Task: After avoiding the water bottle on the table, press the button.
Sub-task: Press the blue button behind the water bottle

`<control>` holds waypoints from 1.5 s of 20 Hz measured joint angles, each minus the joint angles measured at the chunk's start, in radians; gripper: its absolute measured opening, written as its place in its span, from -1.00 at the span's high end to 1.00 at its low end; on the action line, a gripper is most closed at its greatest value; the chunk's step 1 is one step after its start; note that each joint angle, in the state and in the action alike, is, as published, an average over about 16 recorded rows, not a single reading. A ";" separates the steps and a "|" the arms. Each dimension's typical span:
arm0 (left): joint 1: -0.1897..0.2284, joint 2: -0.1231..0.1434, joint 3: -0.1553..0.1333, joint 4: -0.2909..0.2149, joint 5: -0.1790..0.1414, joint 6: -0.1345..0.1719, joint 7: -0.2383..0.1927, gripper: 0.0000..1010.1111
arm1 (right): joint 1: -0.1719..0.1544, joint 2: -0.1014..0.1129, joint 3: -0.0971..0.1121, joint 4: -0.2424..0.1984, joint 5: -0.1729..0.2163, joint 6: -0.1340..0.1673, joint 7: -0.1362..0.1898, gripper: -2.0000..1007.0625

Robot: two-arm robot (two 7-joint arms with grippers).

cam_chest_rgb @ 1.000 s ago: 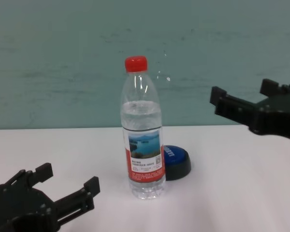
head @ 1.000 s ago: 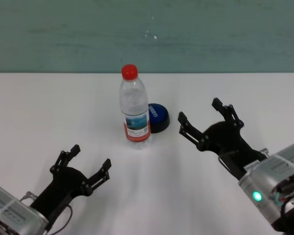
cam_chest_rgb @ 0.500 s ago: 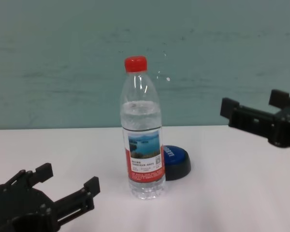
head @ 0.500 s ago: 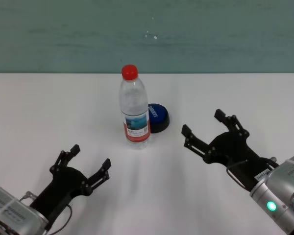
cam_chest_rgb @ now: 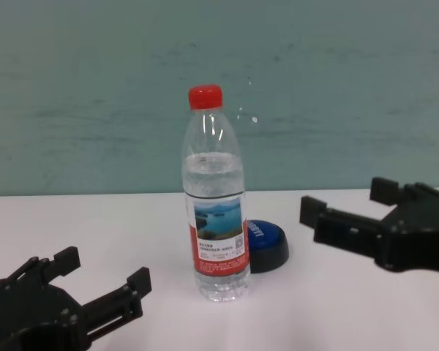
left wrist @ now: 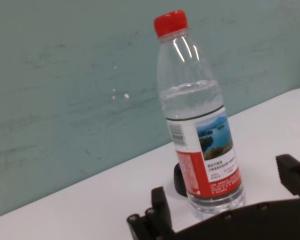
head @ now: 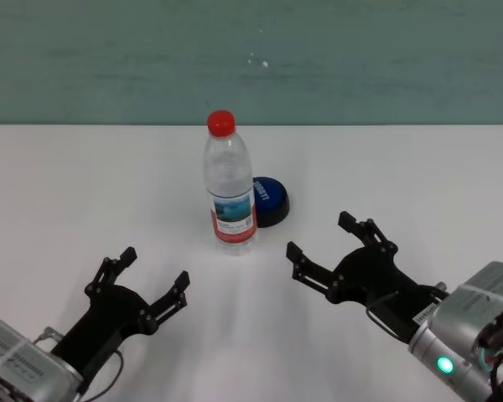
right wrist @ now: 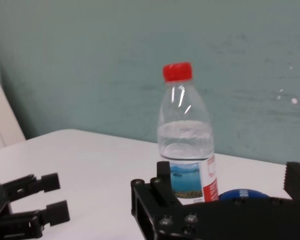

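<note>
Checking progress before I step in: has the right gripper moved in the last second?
Yes. The right gripper, open, has moved inward and lower.

Black pincers [head: 327, 240], silver wrists

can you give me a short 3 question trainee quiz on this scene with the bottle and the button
1. True or false: the water bottle stands upright with its red cap on.
2. Which side of the bottle does the blue button sit on, from the robot's own side? A) left B) right C) directly in front of it
3. Fill in: both the left end effector and the right end effector have their fingers ____.

Key
1. True; it stands on the white table.
2. B; the button sits to the right of the bottle and slightly behind it.
3. Open; neither holds anything.
</note>
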 joint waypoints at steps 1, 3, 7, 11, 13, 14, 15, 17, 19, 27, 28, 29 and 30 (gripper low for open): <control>0.000 0.000 0.000 0.000 0.000 0.000 0.000 -0.98 | 0.003 0.002 -0.006 0.007 -0.002 -0.005 0.003 -0.99; 0.000 0.000 0.000 0.000 0.000 0.000 0.000 -0.98 | 0.009 0.005 -0.017 0.025 -0.005 -0.017 0.008 -0.99; 0.000 0.000 0.000 0.000 0.000 0.000 0.000 -0.98 | 0.019 0.007 -0.032 0.065 -0.008 -0.049 0.017 -0.99; 0.000 0.000 0.000 0.000 0.000 0.000 0.000 -0.98 | 0.025 0.002 -0.040 0.104 -0.005 -0.081 0.025 -0.99; 0.000 0.000 0.000 0.000 0.000 0.000 0.000 -0.98 | 0.026 -0.001 -0.042 0.121 -0.002 -0.093 0.027 -0.99; 0.000 0.000 0.000 0.000 0.000 0.000 0.000 -0.98 | 0.027 -0.003 -0.042 0.129 0.000 -0.098 0.028 -0.99; 0.000 0.000 0.000 0.000 0.000 0.000 0.000 -0.98 | 0.028 -0.005 -0.042 0.136 0.002 -0.103 0.028 -0.99; 0.000 0.000 0.000 0.000 0.000 0.000 0.000 -0.98 | 0.029 -0.008 -0.042 0.147 0.008 -0.110 0.030 -0.99; 0.000 0.000 0.000 0.000 0.000 0.000 0.000 -0.98 | 0.030 -0.011 -0.042 0.156 0.012 -0.114 0.030 -0.99; 0.000 0.000 0.000 0.000 0.000 0.000 0.000 -0.98 | 0.033 -0.018 -0.044 0.163 0.016 -0.122 0.024 -0.99; 0.000 0.000 0.000 0.000 0.000 0.000 0.000 -0.98 | 0.033 -0.017 -0.043 0.162 0.015 -0.122 0.023 -0.99; 0.000 0.000 0.000 0.000 0.000 0.000 0.000 -0.98 | 0.032 -0.017 -0.043 0.161 0.015 -0.123 0.022 -0.99; 0.000 0.000 0.000 0.000 0.000 0.000 0.000 -0.98 | 0.032 -0.017 -0.042 0.160 0.014 -0.123 0.021 -0.99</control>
